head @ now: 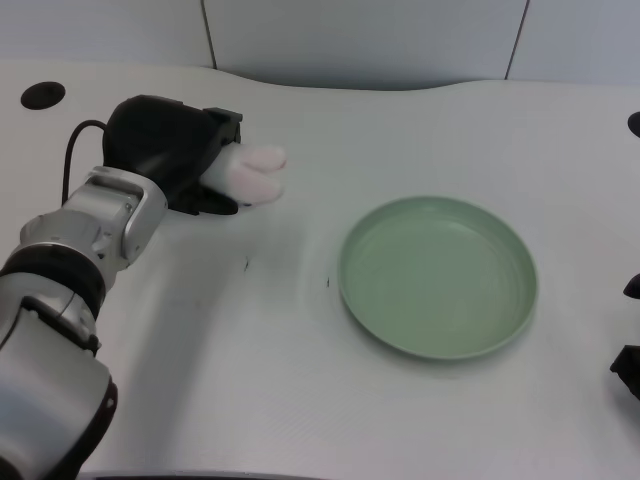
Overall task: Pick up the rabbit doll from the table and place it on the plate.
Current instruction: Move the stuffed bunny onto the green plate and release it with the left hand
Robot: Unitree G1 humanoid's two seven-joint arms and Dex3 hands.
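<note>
My left hand [175, 155] holds the rabbit doll [250, 173], a small white and pale pink soft toy whose ears stick out to the right of the black fingers. The hand and doll hang above the table at the upper left; most of the doll's body is hidden inside the grip. The green plate [437, 275] lies flat on the white table to the right of centre, some way right of and below the doll, with nothing in it.
A black round hole [43, 95] sits in the table at the far left back. The table's rear edge curves along the top. My right hand [630, 350] shows partly at the right edge.
</note>
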